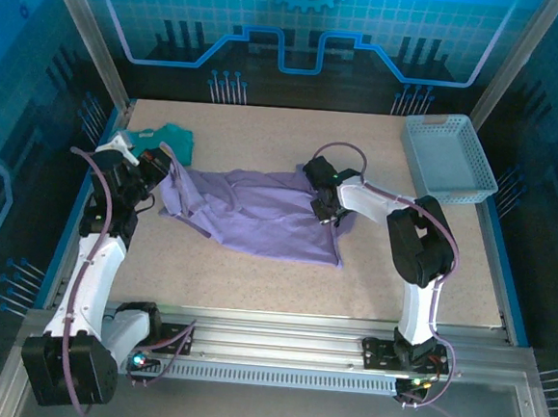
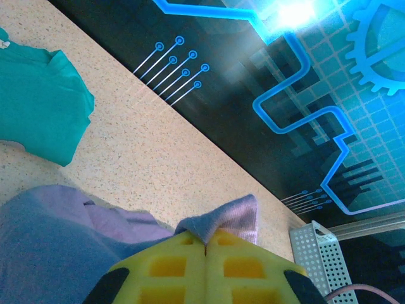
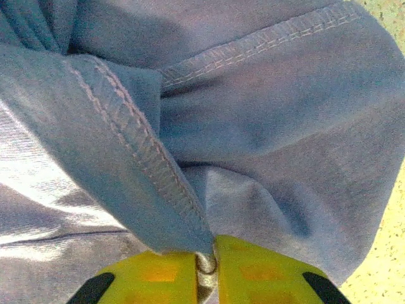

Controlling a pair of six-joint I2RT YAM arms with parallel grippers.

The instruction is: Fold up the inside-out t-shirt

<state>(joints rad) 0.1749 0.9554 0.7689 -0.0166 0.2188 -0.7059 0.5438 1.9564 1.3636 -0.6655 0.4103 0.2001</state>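
Observation:
The inside-out t-shirt (image 1: pixel 259 217) is lavender-purple and lies crumpled across the middle of the table, stretched between both arms. My left gripper (image 1: pixel 154 170) holds its left end; in the left wrist view the yellow fingers (image 2: pixel 205 244) are shut on a ribbed fold of the t-shirt (image 2: pixel 228 218). My right gripper (image 1: pixel 323 208) is at the shirt's right side. In the right wrist view its yellow fingers (image 3: pixel 207 261) are closing on a stitched hem of the t-shirt (image 3: pixel 152 171), with purple cloth bunched around them.
A teal-green shirt (image 1: pixel 173 140) lies at the back left, just behind my left gripper, also seen as teal cloth (image 2: pixel 38 101). A light blue perforated basket (image 1: pixel 447 159) stands at the back right. Bare speckled tabletop (image 1: pixel 283 286) lies in front of the shirt.

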